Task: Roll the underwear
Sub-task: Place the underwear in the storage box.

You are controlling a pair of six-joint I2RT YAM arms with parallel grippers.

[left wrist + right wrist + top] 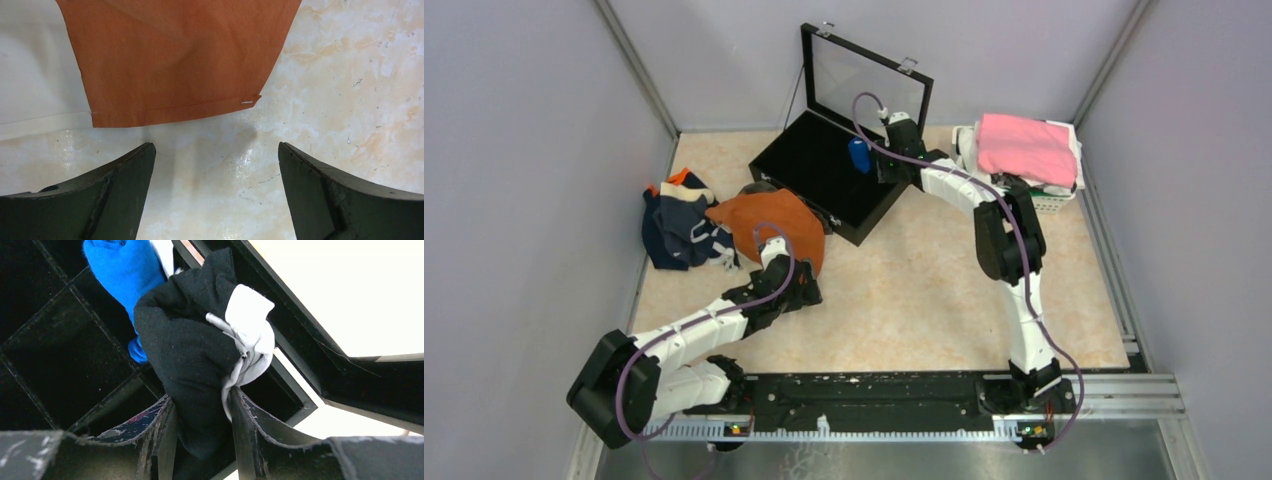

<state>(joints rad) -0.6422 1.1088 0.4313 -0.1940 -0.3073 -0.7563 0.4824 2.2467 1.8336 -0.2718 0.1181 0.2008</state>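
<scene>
On the surface [904, 290], largest item first:

1. Box [796, 160], black, divided into compartments, at the far edge near the middle. Its glazed lid [864, 85] stands raised behind it.
2. Orange briefs [769, 225], spread flat toward the left edge, just beside the box's near-left wall. The hem faces the near edge.
3. Pile [674, 225] of loose underwear in navy, grey and orange, at the left edge, touching the orange briefs.
4. Pink cloth [1024, 148], folded, on top of a white basket [1049, 203] in the far right corner.
5. Left tool [216, 150], fingers wide apart and holding nothing, low over bare surface just short of the orange briefs' hem.
6. Right tool [200, 396], over the box's right side, closed narrowly on item 7, both fingers touching it.
7. Black roll [185, 345] with white waistband, between the right tool's fingers, above the compartments.
8. Blue roll [125, 270], standing in a compartment just beside the black roll.
</scene>
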